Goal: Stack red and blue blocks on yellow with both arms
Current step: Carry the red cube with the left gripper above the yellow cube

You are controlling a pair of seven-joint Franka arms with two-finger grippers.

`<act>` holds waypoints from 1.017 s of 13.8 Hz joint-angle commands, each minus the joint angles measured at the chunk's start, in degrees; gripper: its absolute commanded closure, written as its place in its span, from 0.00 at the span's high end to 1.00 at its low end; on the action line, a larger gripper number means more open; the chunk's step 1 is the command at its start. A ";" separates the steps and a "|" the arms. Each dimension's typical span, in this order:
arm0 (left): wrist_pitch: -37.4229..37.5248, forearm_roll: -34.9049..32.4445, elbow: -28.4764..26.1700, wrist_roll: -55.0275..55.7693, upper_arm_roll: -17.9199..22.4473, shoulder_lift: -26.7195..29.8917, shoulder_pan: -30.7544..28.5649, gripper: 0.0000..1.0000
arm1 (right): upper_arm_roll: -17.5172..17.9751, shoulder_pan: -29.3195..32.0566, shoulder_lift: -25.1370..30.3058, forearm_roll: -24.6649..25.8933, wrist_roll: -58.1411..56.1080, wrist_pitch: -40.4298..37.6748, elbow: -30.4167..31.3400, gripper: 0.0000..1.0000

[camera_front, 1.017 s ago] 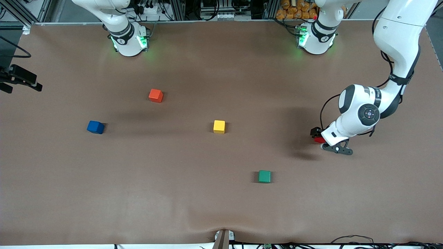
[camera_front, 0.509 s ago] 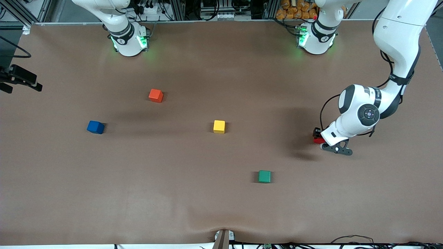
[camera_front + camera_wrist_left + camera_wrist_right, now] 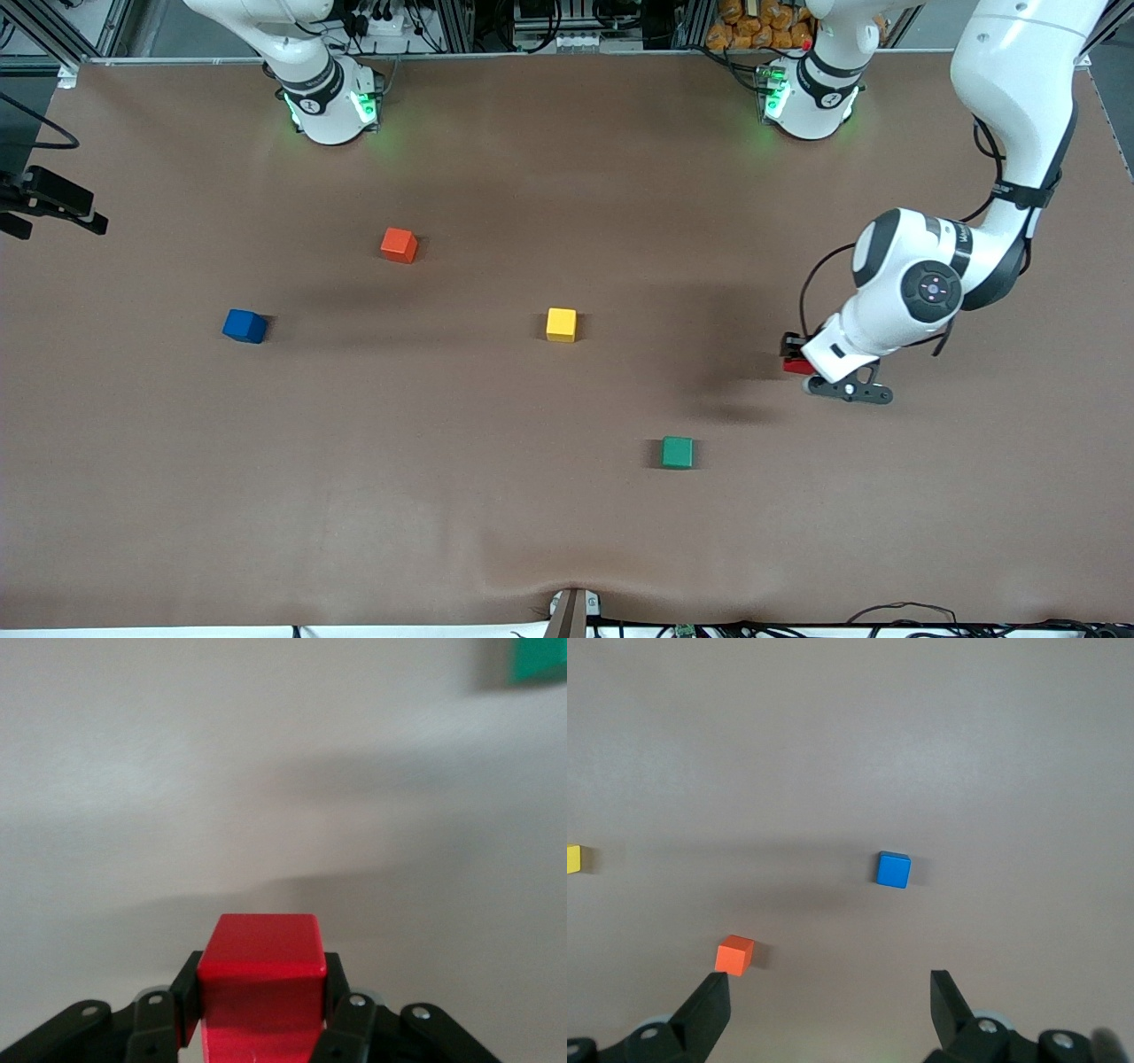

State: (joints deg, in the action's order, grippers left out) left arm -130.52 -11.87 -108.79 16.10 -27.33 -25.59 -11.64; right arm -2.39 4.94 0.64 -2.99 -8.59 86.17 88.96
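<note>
Left gripper (image 3: 261, 1019): you had it clamped on the red block (image 3: 261, 979), lifted clear of the table (image 3: 567, 532) at the left arm's end.
Yellow block (image 3: 561, 324): it sat well apart from your left gripper, toward the table's middle and the right arm's end, with nothing lying between.
Green cube (image 3: 678, 452): it lay off that line, nearer the front camera.
Right gripper (image 3: 833, 1010): you had it waiting high, fingers spread wide and empty.
Blue block (image 3: 894, 869): it lay below the right gripper, the orange-red cube (image 3: 734, 955) nearby.
Nearer arm: your left held the first piece; your carry to yellow looked like one straight sideways run.
</note>
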 commanded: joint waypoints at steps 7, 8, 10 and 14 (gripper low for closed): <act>6.67 0.88 14.38 24.94 -1.05 -4.46 14.88 0.00 | 0.63 0.42 -0.99 4.04 -0.02 -0.74 -1.42 1.00; 7.55 0.80 16.14 25.82 -1.05 -4.99 16.55 0.00 | 0.63 0.60 -0.99 3.95 -0.02 -0.74 -1.42 1.00; 8.26 0.62 19.22 28.80 -0.36 -6.84 21.46 0.00 | 0.63 0.77 -0.99 3.95 0.07 -0.74 -1.51 1.00; 10.46 0.18 27.47 36.01 0.78 -13.16 27.71 0.00 | 0.63 0.77 -2.05 3.95 0.07 -0.65 -1.51 1.00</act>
State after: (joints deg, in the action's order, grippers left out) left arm -122.35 -11.70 -87.86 49.68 -27.91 -34.36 13.18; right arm -2.23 5.07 -0.23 0.18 -8.59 86.15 88.96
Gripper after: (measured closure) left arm 0.445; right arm 0.000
